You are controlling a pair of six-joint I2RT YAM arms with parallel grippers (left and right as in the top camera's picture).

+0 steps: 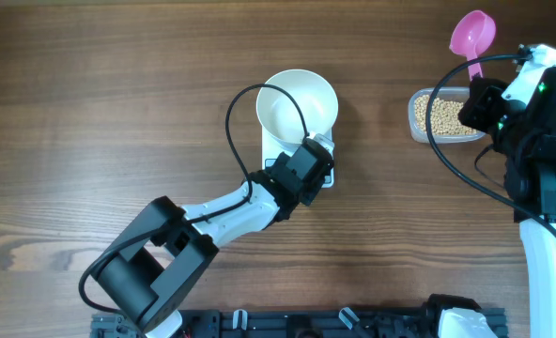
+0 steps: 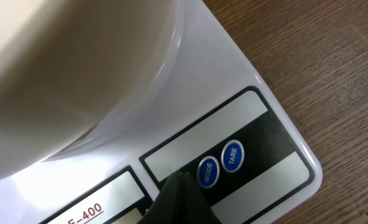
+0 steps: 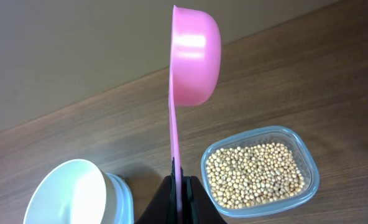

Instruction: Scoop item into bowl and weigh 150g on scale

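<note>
Currently: bowl (image 1: 297, 101) on scale (image 1: 270, 155), both grippers shut

Left gripper (image 2: 181, 178): closed on nothing, fingertips pressed together. Tip down on the scale's dark front panel, just beside the blue MODE button (image 2: 207, 172), with the TARE button (image 2: 232, 155) next along. Positioned at the scale's front edge, close to the bowl's near side but apart from its wall in the left wrist view.

Bowl: white, round, deep, upright, sitting on the scale's platform and covering most of it. Only the front strip and one side of the scale visible from overhead. Roughly mid-table (image 1: 90, 113).

Right gripper (image 3: 181, 182): clamped on the thin handle of a pink scoop (image 3: 195, 56). Scoop turned on edge, cup end pointing away from the fingers, past the far side of the tub from overhead. Contents of the cup: cannot tell.

Beans (image 3: 255, 174): small, tan, round, piled in a clear tub (image 3: 312, 180). Tub on the table to the right of the bowl and scale, near but not touching, well below the right gripper.
</note>
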